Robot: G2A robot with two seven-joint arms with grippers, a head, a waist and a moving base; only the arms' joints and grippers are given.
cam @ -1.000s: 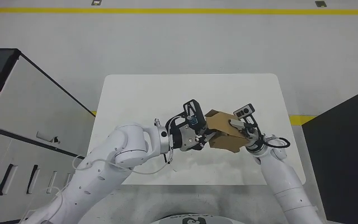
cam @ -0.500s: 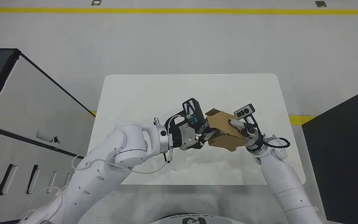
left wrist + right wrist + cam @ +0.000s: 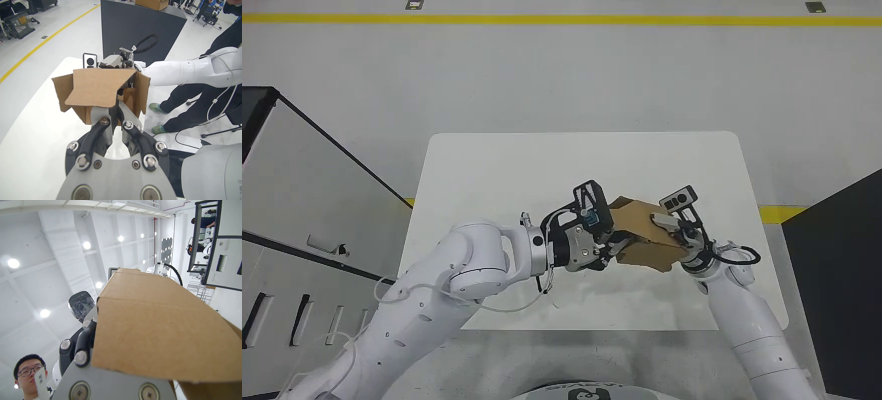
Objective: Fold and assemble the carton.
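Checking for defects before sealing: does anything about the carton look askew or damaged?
The carton has uneven flaps: one folds down over the left gripper, the side ones splay outward. The right gripper holds its far wall. No clear damage.

White table [image 3: 492, 170], yellow floor line [image 3: 542, 19]

Bright, even light from round ceiling lamps [image 3: 86, 244] that flare white; wrist views bend at edges

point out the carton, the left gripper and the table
carton [image 3: 646, 250], top view, middle of its upper face
left gripper [image 3: 115, 110], left wrist view, midway between its fingertips
table [image 3: 542, 170], top view, a bare part
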